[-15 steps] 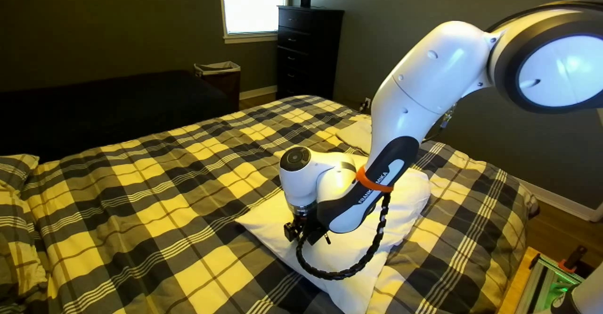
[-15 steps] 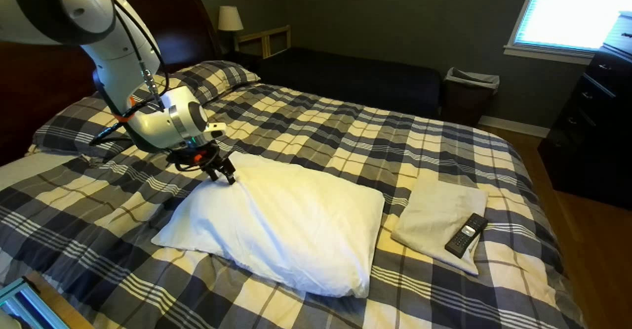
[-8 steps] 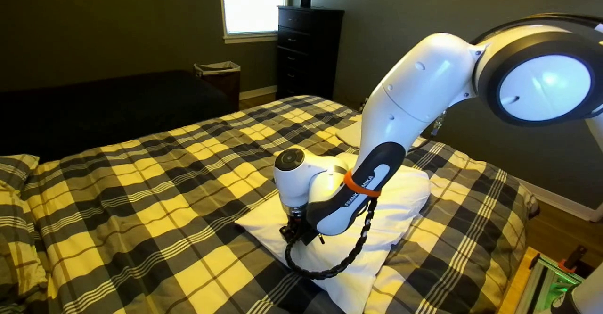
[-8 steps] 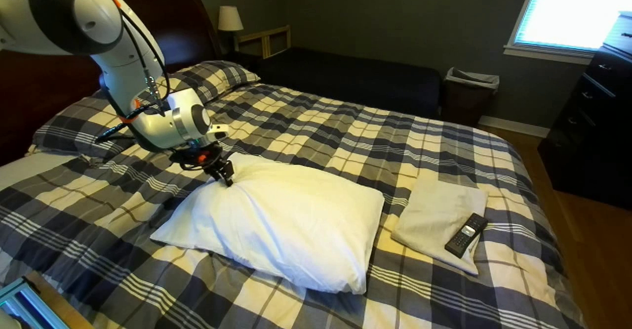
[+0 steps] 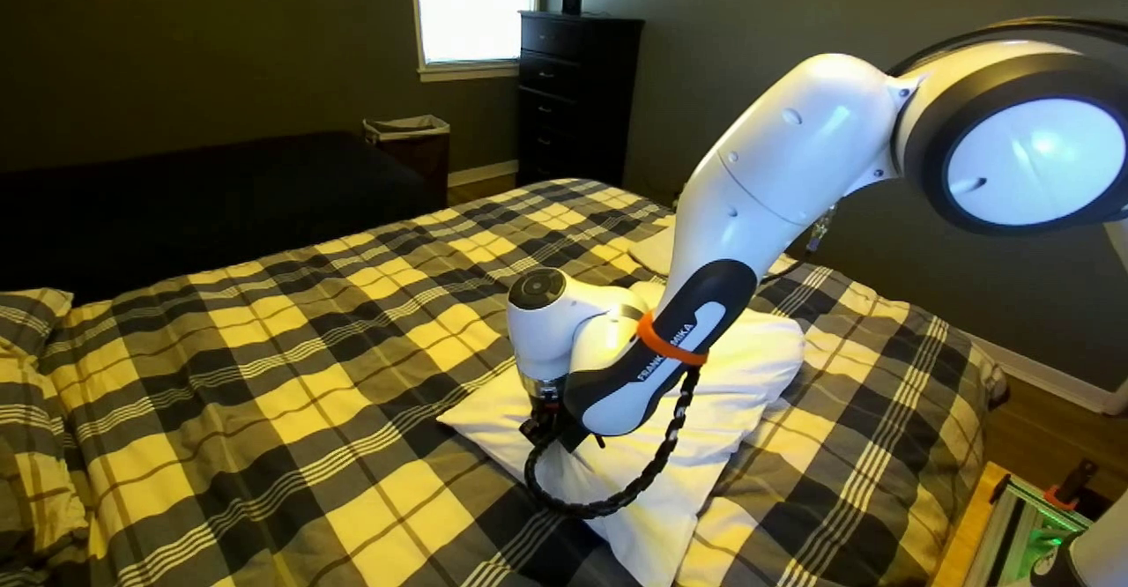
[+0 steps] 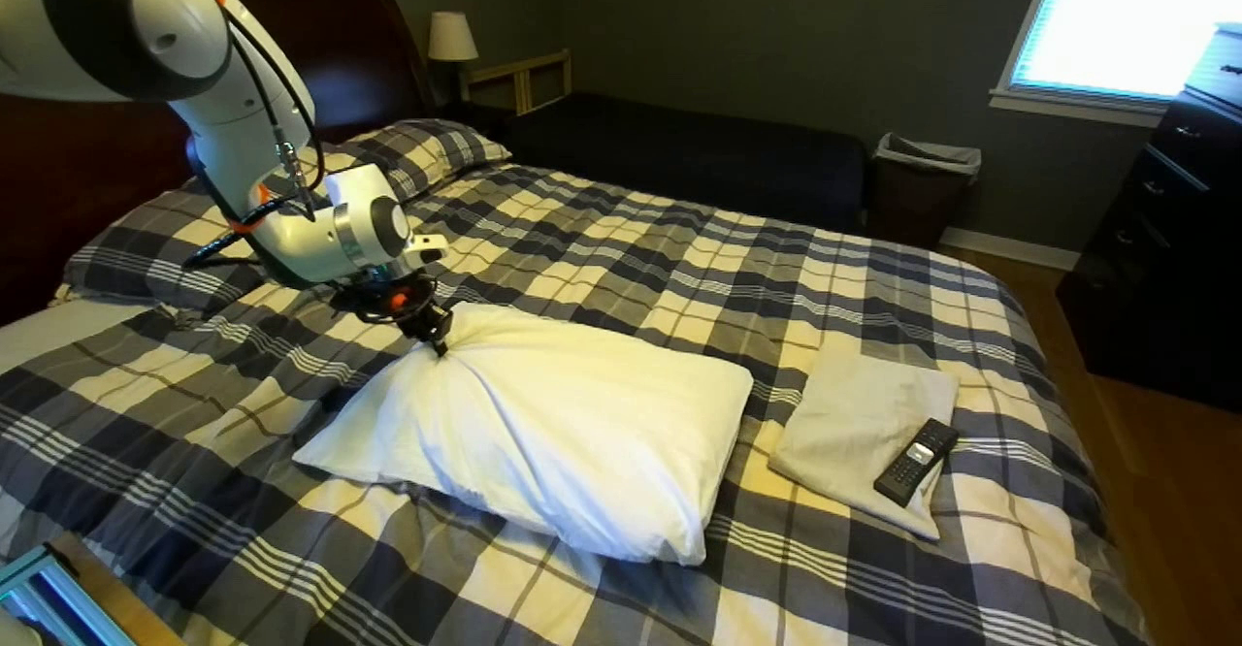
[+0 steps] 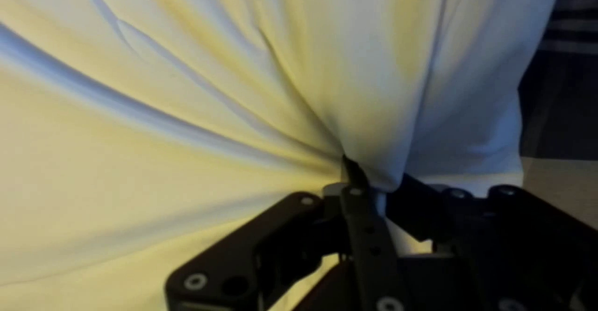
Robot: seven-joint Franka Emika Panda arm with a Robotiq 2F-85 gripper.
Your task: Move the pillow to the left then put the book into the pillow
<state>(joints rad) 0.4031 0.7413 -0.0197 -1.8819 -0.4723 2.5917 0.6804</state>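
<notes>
The white pillow (image 6: 582, 433) lies on the plaid bedspread, its wrinkles running toward one pinched spot near its left end in an exterior view. At that spot my gripper (image 6: 440, 345) is shut on a gathered fold of the cloth. The wrist view shows the fold of the pillow (image 7: 261, 115) squeezed between the two fingertips of the gripper (image 7: 376, 180). The arm covers part of the pillow (image 5: 758, 358) in an exterior view. No book shows in these frames; it is hidden or out of view.
A folded beige cloth (image 6: 834, 403) with a black remote control (image 6: 917, 462) on it lies beyond the pillow's right end. Plaid pillows (image 6: 417, 156) rest by the headboard. The robot's base rail (image 6: 68, 593) stands at the bed's near edge.
The gripper has gone down onto the pillow and closed on its fabric, then risen slightly. New creases gather at the grip, and the pillow's far end has shifted a little toward the gripper.
</notes>
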